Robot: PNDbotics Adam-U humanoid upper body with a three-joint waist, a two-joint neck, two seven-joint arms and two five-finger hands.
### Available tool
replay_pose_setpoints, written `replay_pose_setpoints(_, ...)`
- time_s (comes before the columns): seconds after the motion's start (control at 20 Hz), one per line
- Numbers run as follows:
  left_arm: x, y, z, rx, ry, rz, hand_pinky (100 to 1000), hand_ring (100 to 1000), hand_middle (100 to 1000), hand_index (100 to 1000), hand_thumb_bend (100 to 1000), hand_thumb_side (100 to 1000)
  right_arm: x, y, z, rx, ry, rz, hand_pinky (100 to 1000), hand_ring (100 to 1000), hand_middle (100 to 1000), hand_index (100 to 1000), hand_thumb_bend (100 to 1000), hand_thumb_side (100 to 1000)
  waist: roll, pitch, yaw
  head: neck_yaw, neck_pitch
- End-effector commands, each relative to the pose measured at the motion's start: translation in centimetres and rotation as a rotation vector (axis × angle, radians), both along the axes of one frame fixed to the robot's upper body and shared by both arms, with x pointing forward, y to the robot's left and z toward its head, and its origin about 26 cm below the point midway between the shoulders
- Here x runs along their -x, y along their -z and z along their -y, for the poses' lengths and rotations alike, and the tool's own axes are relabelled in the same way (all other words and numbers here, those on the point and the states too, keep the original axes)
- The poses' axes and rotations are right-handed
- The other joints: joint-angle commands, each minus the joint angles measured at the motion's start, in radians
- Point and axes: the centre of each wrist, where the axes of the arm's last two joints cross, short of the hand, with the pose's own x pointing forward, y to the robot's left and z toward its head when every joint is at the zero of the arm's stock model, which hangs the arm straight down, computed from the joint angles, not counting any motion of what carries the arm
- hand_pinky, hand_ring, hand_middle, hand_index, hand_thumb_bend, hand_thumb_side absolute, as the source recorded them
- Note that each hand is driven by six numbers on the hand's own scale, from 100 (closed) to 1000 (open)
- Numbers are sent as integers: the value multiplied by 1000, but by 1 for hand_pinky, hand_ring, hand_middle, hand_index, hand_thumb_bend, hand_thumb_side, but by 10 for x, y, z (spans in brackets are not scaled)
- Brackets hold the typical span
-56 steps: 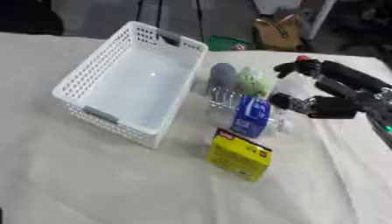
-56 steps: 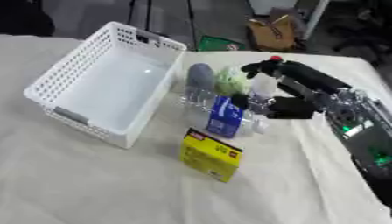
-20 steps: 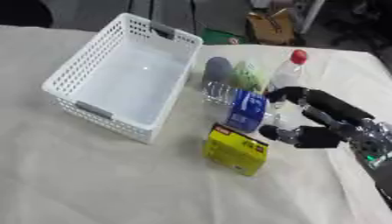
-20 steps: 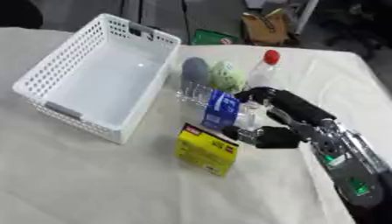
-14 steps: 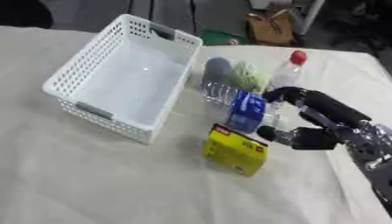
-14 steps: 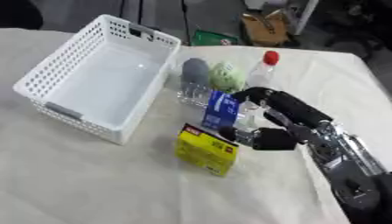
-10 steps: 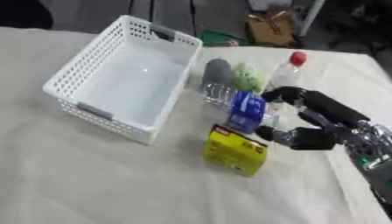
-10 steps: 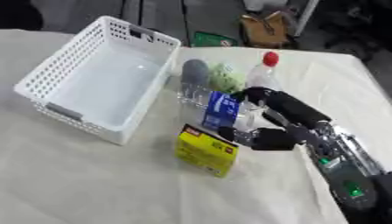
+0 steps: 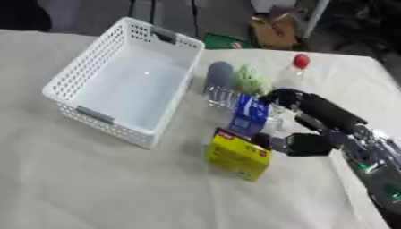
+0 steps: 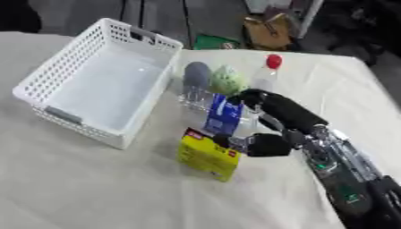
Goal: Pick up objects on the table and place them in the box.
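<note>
A clear plastic bottle with a blue label (image 9: 248, 114) lies on the cloth right of the white basket (image 9: 86, 76). My right hand (image 9: 317, 127) reaches in from the lower right. Its fingers (image 9: 283, 95) arch over the bottle's right end and its thumb (image 9: 275, 143) sits on the near side, with the hand open above the bottle, which still rests on the table. A yellow box (image 9: 237, 154) lies just in front, below the thumb tip. Behind the bottle sit a grey rounded object (image 9: 220, 74), a green ball (image 9: 250, 80) and an upright clear bottle with a red cap (image 9: 298, 67).
The basket is empty and stands at an angle, with grey handles at its near and far ends. Wide bare cloth (image 9: 102, 188) lies in front. Beyond the table's far edge are a cardboard box (image 9: 274, 31) and a green item on the floor.
My right hand came down from the upper right over the blue-label bottle, uncovering the red-capped bottle. Over the last second it has barely moved. The objects stayed put.
</note>
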Motion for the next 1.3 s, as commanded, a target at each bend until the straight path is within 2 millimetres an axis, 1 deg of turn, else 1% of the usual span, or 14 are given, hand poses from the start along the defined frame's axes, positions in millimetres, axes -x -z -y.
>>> replay_pose_setpoints(0.05,1,-11,0,-32,8,29,807,792,775,784,100,718,-2,-8,0,12,-12,23,920,949,791,916,591,993,4,-13,-1,-4,-7)
replay_pose_setpoints(0.1,1,-12,0,-33,8,30,807,792,775,784,100,718,-2,-7,0,12,-17,15,920,949,789,916,597,982,3,-11,-2,-4,-7)
replay_pose_setpoints(0.35,1,-12,0,-36,9,30,808,793,775,784,100,717,-4,-6,0,5,-25,-6,920,950,788,917,603,981,3,-6,-1,-5,-9)
replay_pose_setpoints(0.85,1,-11,1,-45,11,34,808,794,776,783,100,715,-2,-6,1,3,-17,-22,919,951,787,915,637,963,11,14,-4,-4,-27)
replay_pose_setpoints(1.3,1,-12,1,-48,17,40,808,795,777,783,100,714,-1,-6,-1,14,-22,-16,919,952,788,915,647,959,16,21,-6,-1,-39)
